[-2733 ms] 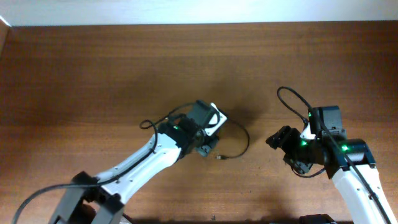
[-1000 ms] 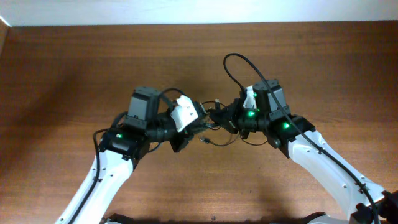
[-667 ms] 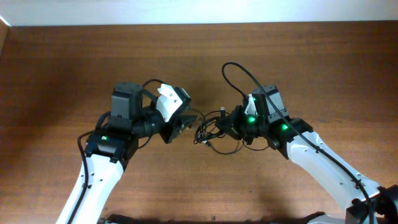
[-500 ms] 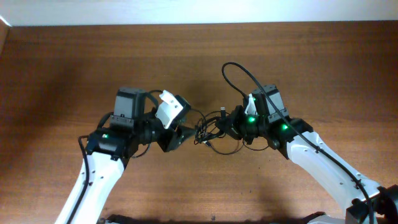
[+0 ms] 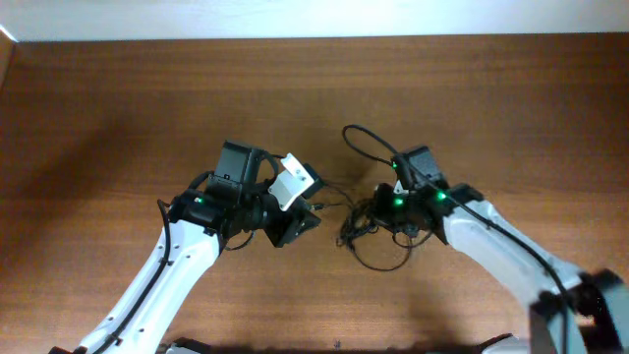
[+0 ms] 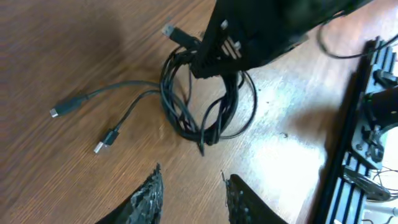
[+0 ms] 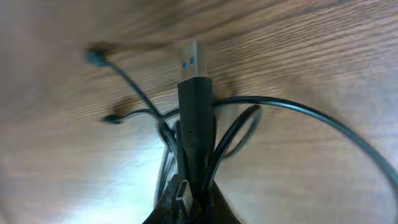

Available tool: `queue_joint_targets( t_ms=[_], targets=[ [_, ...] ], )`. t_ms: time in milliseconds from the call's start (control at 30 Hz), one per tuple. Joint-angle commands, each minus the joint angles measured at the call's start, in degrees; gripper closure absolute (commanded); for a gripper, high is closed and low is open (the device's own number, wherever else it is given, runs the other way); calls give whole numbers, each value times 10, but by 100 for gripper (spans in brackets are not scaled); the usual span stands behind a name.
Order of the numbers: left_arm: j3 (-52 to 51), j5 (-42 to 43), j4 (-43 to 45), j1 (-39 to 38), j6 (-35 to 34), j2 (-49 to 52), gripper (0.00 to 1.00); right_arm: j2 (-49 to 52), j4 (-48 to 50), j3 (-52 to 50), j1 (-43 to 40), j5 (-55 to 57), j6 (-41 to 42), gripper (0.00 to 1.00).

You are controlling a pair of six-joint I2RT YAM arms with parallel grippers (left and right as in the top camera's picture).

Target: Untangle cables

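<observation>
Raised since the earlier frame, the left gripper point(image 6: 194, 200) is close by, jaws apart and empty. Straight ahead, near the middle of the brown wooden table point(image 5: 118, 98), the looped thin black cables point(image 6: 202, 127) sit clamped in the right gripper point(image 7: 186, 202), loose plugs point(image 6: 62, 111) trailing sideways.

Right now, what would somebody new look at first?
The tangle of black cables in the middle of the wooden table, pinched by the right arm's fingers. A plug with blue inside pokes out past them. The left arm's fingers hover close by, apart and holding nothing.
</observation>
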Motion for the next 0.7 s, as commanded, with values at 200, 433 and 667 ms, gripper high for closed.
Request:
queue_joint_targets(
  t_ms=[200,433,667],
  targets=[
    [-50,-15,12,-2,7,7,70,115,62,-2,20,40,-18,96],
    [-83,-47,167,-78,-17,46,70,115,59,-2,20,44,-18,96],
    [-83,-118,263,-150,-88,132,77,115,53,-2,20,44,-18,96]
  ],
)
